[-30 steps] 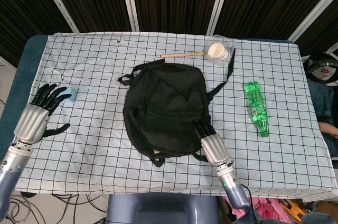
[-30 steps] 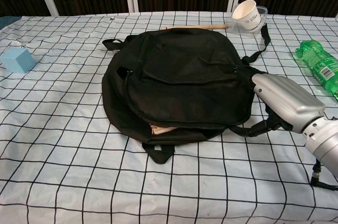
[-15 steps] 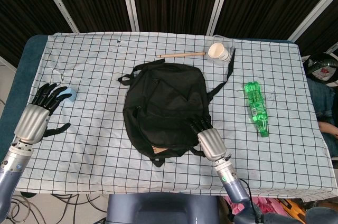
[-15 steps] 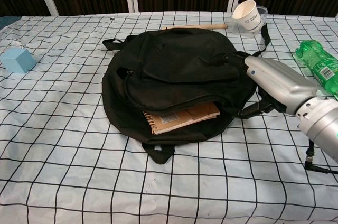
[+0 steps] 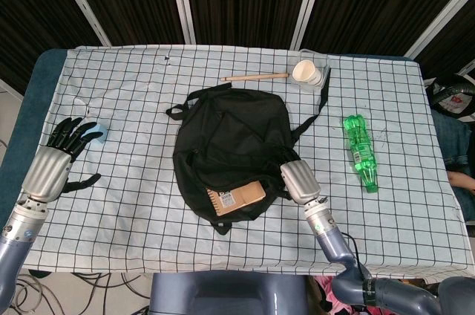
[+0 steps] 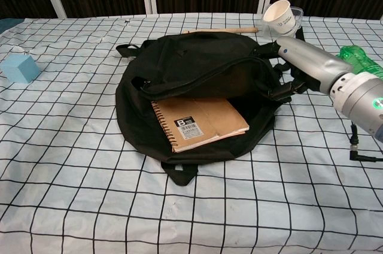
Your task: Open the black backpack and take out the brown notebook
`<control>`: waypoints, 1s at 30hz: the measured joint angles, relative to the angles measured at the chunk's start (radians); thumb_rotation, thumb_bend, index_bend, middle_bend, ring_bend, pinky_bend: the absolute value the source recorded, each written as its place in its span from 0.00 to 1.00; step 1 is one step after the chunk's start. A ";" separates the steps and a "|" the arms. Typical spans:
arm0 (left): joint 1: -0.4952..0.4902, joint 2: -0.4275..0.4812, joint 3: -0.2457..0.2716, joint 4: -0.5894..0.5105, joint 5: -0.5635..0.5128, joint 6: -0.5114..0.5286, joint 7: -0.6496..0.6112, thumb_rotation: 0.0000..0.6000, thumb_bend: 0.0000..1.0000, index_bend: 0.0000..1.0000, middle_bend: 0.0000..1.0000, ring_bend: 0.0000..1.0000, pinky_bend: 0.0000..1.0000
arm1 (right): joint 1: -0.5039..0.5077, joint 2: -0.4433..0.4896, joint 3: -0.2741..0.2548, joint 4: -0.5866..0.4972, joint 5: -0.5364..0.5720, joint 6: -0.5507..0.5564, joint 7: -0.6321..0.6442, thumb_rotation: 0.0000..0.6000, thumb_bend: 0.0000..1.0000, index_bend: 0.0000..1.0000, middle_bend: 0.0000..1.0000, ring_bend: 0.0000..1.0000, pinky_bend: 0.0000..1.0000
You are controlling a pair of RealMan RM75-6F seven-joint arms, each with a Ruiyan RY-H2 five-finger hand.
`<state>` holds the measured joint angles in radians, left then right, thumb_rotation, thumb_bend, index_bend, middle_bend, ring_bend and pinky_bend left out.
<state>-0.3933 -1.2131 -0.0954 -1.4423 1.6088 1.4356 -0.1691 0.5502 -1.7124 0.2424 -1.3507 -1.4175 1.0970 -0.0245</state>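
Holding the Backpack Flap Raised: Notebook Exposed

Lying flat near the middle of the counter (image 5: 133,203), which is covered by a white cloth with a black grid, the black backpack (image 5: 223,137) has its front flap lifted toward the far side. The main compartment is open on the near side.

Right robot hand (image 6: 302,62): positioned at the right edge of the backpack, silver back uppermost. Its dark fingers reach into the folds of the raised flap and are mostly hidden by the fabric. They grasp the flap.

Left robot hand (image 5: 63,148): located near the left edge of the counter, well apart from the backpack. It is released, with fingers spread and holding nothing. Its fingertips hover well above the counter, near a light blue cube (image 6: 19,67).

Brown notebook (image 6: 197,122): resting inside the open compartment, cover up, spiral binding along its left edge, with a barcode label near the centre of the cover. Its near corner reaches the near lip of the opening. Neither robot hand touches it.

Other items on the counter:
- Wooden stick (image 5: 254,76), beyond the far side of the backpack.
- Paper cup (image 5: 306,72), tilted, just right of the stick.
- Green plastic bottle (image 5: 360,151), lying on its side right of the backpack.
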 measured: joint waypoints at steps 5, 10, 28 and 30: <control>-0.005 0.001 -0.002 -0.016 0.003 -0.004 0.019 1.00 0.15 0.20 0.13 0.00 0.01 | 0.020 0.058 0.012 -0.042 0.018 -0.040 0.016 1.00 0.49 0.41 0.36 0.12 0.10; -0.011 0.003 -0.002 -0.038 0.005 -0.012 0.041 1.00 0.15 0.21 0.14 0.00 0.01 | 0.043 0.119 0.025 -0.092 0.041 -0.088 0.038 1.00 0.51 0.57 0.48 0.21 0.10; -0.025 0.017 0.029 -0.104 0.062 -0.036 0.097 1.00 0.20 0.23 0.18 0.02 0.05 | 0.164 0.160 0.135 0.014 0.192 -0.239 0.176 1.00 0.62 0.82 0.66 0.39 0.10; -0.033 0.014 0.033 -0.107 0.067 -0.052 0.110 1.00 0.19 0.23 0.19 0.02 0.06 | 0.177 0.160 0.148 0.048 0.207 -0.251 0.202 1.00 0.62 0.82 0.66 0.39 0.10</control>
<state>-0.4265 -1.1990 -0.0626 -1.5491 1.6755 1.3834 -0.0592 0.7268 -1.5523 0.3909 -1.3023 -1.2104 0.8461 0.1772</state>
